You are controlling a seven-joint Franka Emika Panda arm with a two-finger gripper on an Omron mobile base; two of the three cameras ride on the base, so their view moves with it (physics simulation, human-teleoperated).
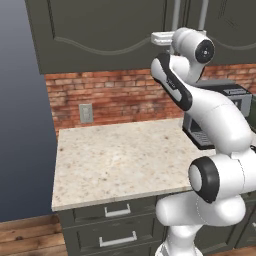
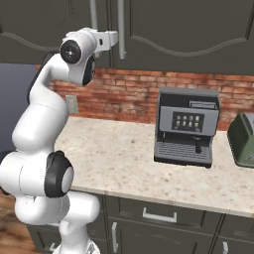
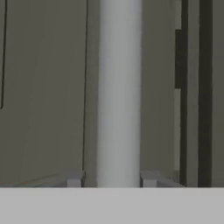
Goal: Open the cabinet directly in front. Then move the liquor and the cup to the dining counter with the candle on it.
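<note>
Gripper (image 3: 112, 179) at bottom centre of the hand view, fingertips (image 3: 74, 178) set narrow against both sides of the handle (image 3: 119, 92) on the shut cabinet (image 1: 100, 30), upper frame.

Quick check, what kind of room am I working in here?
A home kitchen, by the look of it: a coffee machine on a speckled stone worktop, a red brick wall behind, and dark wall cabinets above.

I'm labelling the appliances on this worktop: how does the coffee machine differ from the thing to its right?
The coffee machine is a grey, boxy, upright unit with a dark button panel; the green appliance is lower and rounder. The coffee machine shows whole, while the green appliance is cut off by the picture's edge. Both stand on the speckled worktop before the brick wall.
</note>
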